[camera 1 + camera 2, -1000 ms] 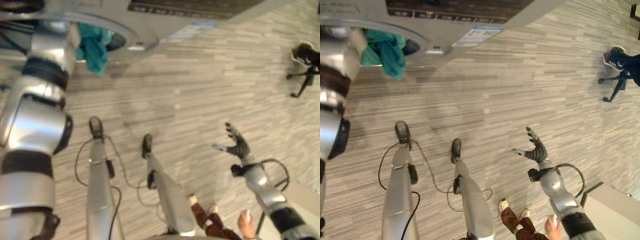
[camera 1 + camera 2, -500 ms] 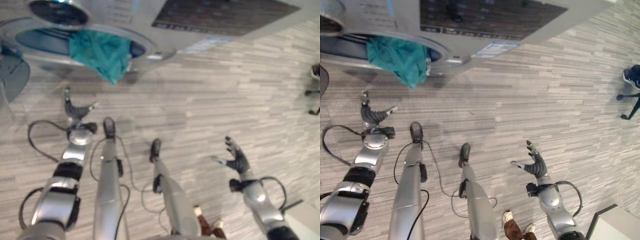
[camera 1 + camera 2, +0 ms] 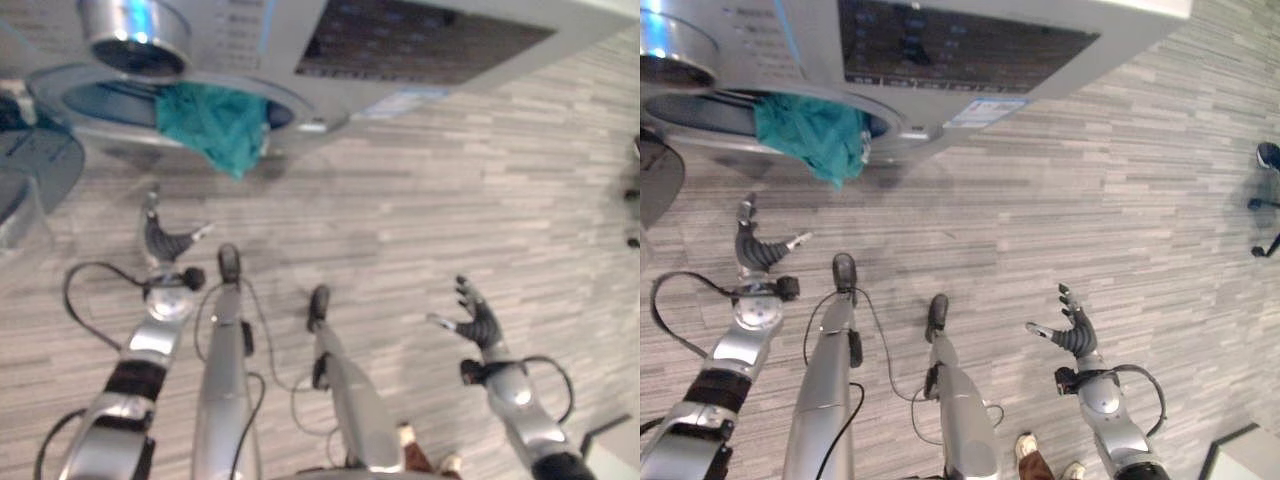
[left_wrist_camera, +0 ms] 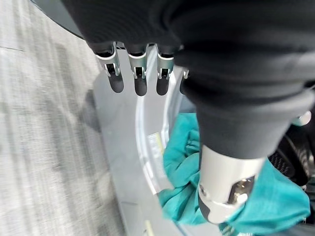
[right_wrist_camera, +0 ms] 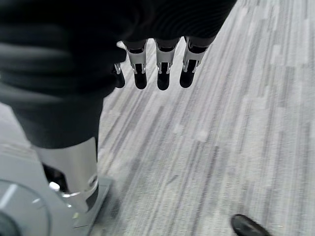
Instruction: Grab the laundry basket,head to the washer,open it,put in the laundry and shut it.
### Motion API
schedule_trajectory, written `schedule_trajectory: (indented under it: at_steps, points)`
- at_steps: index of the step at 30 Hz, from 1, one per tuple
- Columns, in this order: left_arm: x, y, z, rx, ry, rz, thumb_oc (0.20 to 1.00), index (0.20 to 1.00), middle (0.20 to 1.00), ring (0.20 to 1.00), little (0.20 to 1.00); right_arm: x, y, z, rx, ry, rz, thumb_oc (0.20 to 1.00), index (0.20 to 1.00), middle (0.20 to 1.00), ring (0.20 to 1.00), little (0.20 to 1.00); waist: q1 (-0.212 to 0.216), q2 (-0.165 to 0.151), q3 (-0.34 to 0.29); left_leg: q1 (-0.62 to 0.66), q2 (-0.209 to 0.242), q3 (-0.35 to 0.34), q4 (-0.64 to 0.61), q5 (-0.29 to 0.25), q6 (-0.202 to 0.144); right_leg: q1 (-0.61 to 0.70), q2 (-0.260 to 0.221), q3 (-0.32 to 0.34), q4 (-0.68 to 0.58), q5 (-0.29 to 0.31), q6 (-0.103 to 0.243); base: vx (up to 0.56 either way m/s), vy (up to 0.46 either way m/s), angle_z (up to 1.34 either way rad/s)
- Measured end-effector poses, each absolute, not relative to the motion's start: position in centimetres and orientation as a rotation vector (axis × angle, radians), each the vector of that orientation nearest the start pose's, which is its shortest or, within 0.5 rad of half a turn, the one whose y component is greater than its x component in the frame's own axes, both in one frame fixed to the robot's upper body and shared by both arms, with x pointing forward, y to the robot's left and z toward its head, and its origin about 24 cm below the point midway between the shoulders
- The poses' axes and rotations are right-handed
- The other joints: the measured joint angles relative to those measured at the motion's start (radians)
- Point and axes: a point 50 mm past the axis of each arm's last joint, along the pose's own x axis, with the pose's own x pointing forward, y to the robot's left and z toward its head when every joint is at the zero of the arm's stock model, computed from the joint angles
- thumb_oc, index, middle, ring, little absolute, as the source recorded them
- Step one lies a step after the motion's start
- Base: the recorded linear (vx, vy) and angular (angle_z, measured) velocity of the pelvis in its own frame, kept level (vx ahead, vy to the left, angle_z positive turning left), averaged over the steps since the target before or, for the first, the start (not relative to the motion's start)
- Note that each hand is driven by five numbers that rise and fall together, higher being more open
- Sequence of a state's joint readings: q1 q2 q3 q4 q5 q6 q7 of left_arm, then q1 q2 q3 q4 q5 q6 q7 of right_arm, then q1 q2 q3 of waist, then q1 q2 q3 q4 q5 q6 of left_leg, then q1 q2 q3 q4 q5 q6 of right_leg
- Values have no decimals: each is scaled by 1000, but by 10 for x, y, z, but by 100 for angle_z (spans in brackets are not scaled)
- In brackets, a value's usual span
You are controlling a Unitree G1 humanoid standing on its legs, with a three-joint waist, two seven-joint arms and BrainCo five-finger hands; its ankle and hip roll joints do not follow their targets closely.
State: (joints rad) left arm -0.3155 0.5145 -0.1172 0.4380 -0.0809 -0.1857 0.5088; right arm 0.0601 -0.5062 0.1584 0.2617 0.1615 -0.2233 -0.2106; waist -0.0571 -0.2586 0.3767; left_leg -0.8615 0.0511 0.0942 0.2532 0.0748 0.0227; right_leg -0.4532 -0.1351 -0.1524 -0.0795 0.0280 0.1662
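Note:
The washer point(image 3: 970, 50) stands at the top of the eye views with its round opening point(image 3: 100, 100) uncovered. A teal cloth point(image 3: 215, 125) hangs half out over the opening's rim point(image 4: 142, 142); in the left wrist view the teal cloth point(image 4: 182, 162) shows past the fingers. My left hand point(image 3: 160, 240) is open, a little below the opening and apart from the cloth, with its fingers point(image 4: 138, 73) straight. Off to the right, my right hand point(image 3: 1075, 335) is open over the floor, its fingers point(image 5: 160, 69) spread and holding nothing.
The washer's round door point(image 3: 30, 170) stands swung open at the far left. A person's shoes point(image 3: 1025, 445) show at the bottom edge behind me. A chair base point(image 3: 1270, 200) is at the far right. Striped grey floor point(image 3: 1090, 180) lies all around.
My left arm came down from the washer opening, and the hand now hangs open below it. The camera has tilted up toward the washer. The right hand has barely moved.

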Motion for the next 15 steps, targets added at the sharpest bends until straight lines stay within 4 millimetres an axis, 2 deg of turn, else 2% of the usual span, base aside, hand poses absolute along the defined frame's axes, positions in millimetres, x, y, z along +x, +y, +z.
schedule_trajectory:
  at_steps: [6,8,10,11,13,14,15]
  points:
    - [282,256,59,344,-115,334,1000,1000,1000,1000,1000,228,-246,-7,-251,161,-195,1000,1000,1000,1000,1000,49,21,10,115,-20,-16,-24,-2,-6,101,-10,-16,32,-40,-6,-13,-5,13]
    - [275,257,53,316,-96,301,1000,1000,1000,1000,1000,228,-249,-13,-213,186,-225,1000,1000,1000,1000,1000,73,40,10,148,-27,-22,-27,-3,-10,123,-16,-26,60,-60,-5,-2,-28,13]
    - [263,261,40,290,-39,271,1000,1000,1000,1000,1000,225,-253,-19,-129,209,-298,1000,1000,1000,1000,1000,82,53,10,208,-38,-24,-42,-4,-11,171,-26,-30,73,-77,-6,13,-59,15]
    - [254,265,31,267,4,258,1000,1000,1000,1000,1000,223,-255,-21,-80,219,-311,1000,1000,1000,1000,1000,97,69,6,255,-46,-26,-55,-4,-12,215,-32,-35,75,-88,-5,23,-83,15]
    - [247,269,25,232,38,253,1000,1000,1000,1000,1000,219,-259,-24,6,224,-348,1000,1000,1000,1000,1000,107,84,-1,299,-51,-28,-63,-6,-14,253,-35,-39,75,-97,-6,44,-90,18]
    - [240,275,18,200,72,257,1000,1000,1000,1000,1000,216,-265,-29,125,234,-381,1000,1000,1000,1000,1000,116,110,-14,339,-55,-48,-70,-4,-17,306,-32,-59,73,-104,-9,52,-104,29]
    - [235,279,15,185,92,264,1000,1000,1000,1000,1000,213,-267,-33,192,247,-407,1000,1000,1000,1000,1000,119,118,-22,364,-56,-53,-77,-4,-20,331,-31,-63,74,-110,-12,40,-72,28]
